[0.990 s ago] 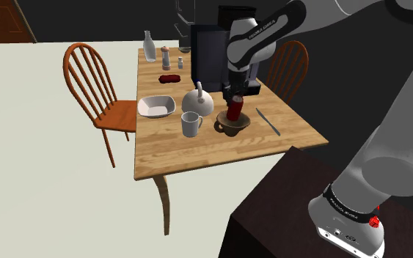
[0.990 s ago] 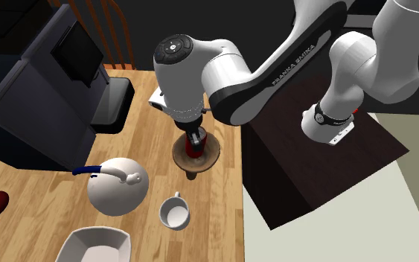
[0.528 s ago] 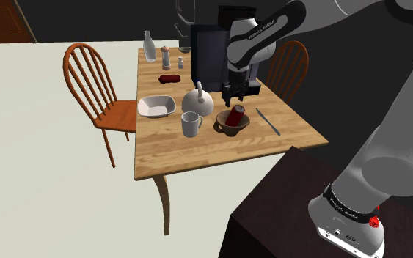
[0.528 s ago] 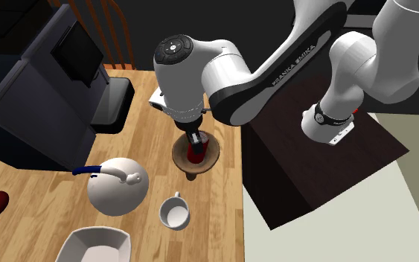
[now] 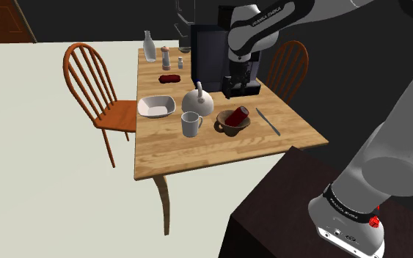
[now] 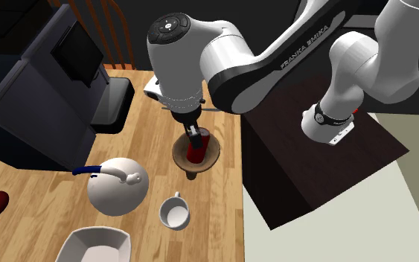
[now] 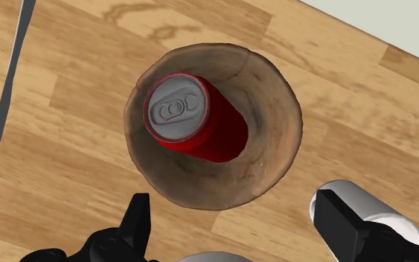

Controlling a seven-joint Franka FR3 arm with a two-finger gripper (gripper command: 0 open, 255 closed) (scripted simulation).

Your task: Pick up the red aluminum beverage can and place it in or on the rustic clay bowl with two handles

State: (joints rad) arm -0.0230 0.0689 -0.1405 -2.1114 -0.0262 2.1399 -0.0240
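Note:
A red can [image 7: 189,119] with a grey top lies tilted inside the brown clay bowl [image 7: 274,149], leaning on the bowl's wall. In the shoulder view the can [image 5: 235,116] rests in the bowl [image 5: 227,129] near the table's front right part. My gripper [image 7: 237,223] hangs open above the bowl, fingers [image 7: 135,223] wide apart and touching nothing. From the shoulder camera the gripper [image 5: 230,89] sits a little above the can. The second exterior view has the gripper [image 6: 194,134] just over the can [image 6: 195,152] and bowl [image 6: 211,158].
A white mug [image 5: 191,123], a white kettle [image 5: 198,101] and a white square dish [image 5: 156,106] stand close to the bowl at the shoulder view's left. A dark coffee machine [image 5: 210,51] rises behind. A knife [image 5: 268,121] lies beside the bowl. Wooden chairs [image 5: 94,88] flank the table.
The gripper opened and let go of the can, then lifted away. The can tipped from upright to a lean inside the bowl.

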